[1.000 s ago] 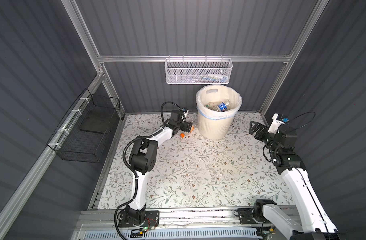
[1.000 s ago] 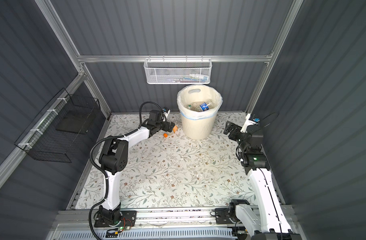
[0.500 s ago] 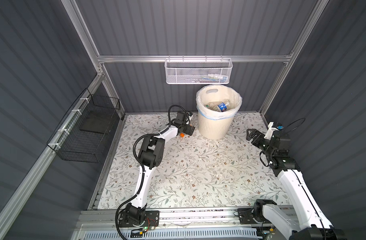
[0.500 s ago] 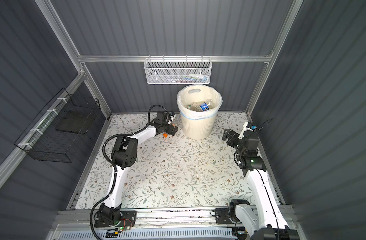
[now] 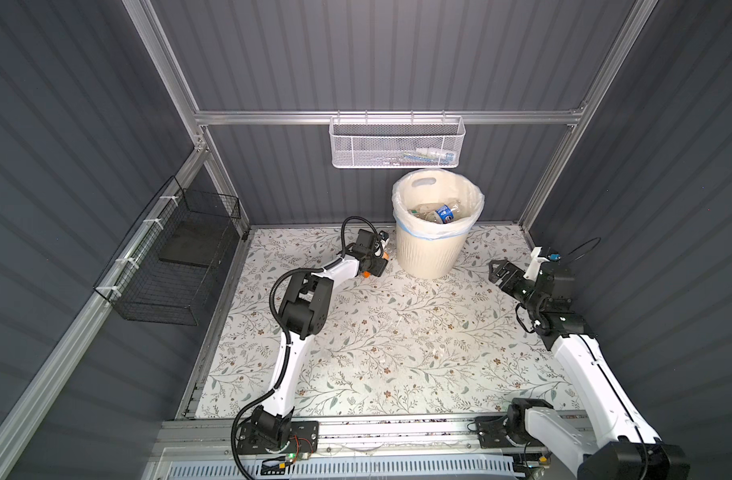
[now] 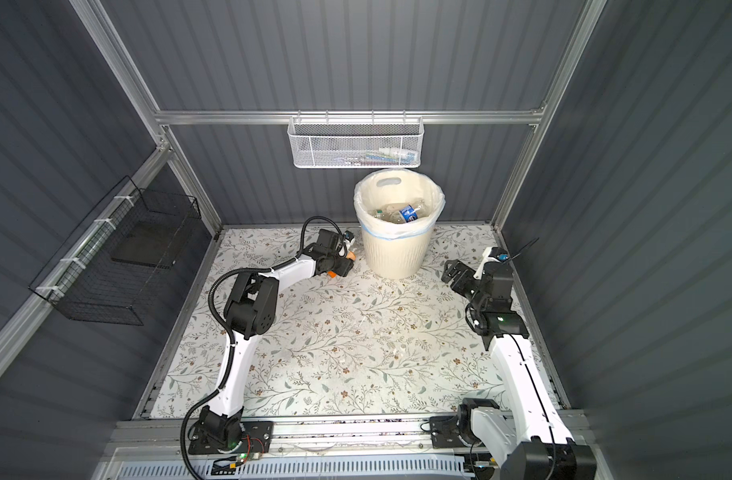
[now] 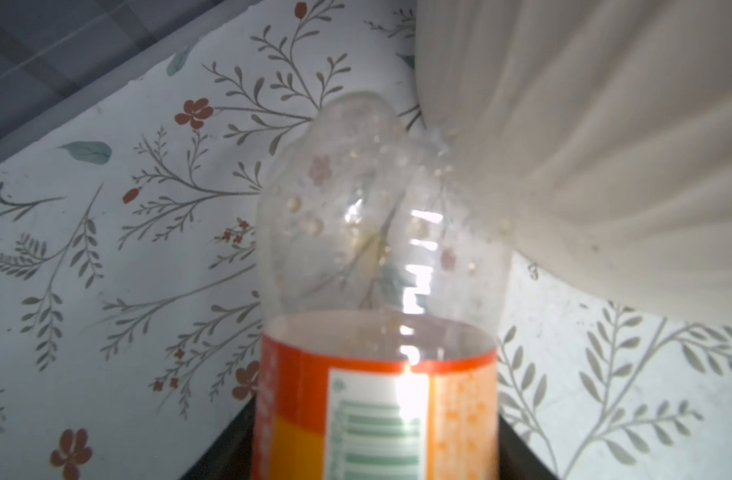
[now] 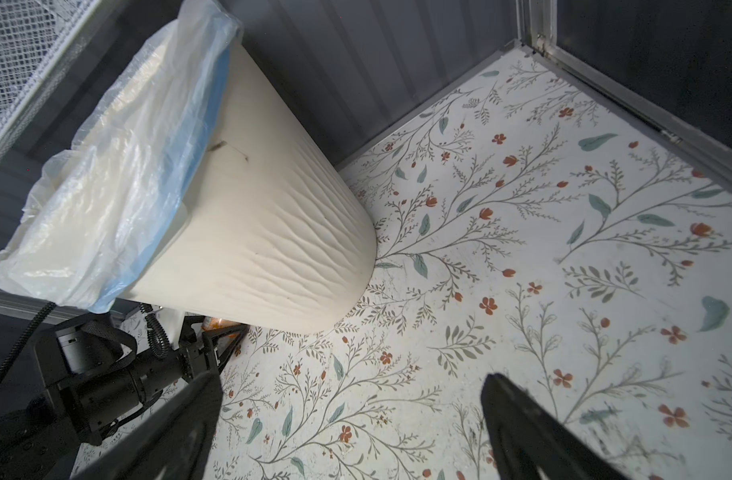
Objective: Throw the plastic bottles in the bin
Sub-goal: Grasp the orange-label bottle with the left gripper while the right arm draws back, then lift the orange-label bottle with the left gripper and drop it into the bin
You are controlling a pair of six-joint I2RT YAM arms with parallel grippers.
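— Plastic bottles (image 5: 437, 214), where are they?
— Several lie piled in the bin (image 5: 428, 255), inside its liner bag (image 5: 399, 208); one with a blue label is on top. One orange-label bottle (image 7: 379, 291) is outside, low beside the bin's foot over the floral mat (image 5: 397, 332). Its clear end is right by the ribbed wall; touching or not, I cannot tell.
— The other containers?
— The white mesh basket (image 5: 397, 143) holds a few things too small to name. The black wire basket (image 5: 165, 266) holds a dark flat slab (image 5: 190, 245).
— What changed in the last second?
— The left gripper (image 5: 379, 262) stood wide then; its jaws have now closed on the orange-label bottle, one on each side of the label. It has also pushed a little nearer the bin. The right gripper (image 8: 353, 386) has come down a little toward the mat.
— And the arms?
— Left: elbow raised, forearm stretched low toward the bin. Right: bent at the elbow, gripper aimed at the bin, jaws spread wide over the mat
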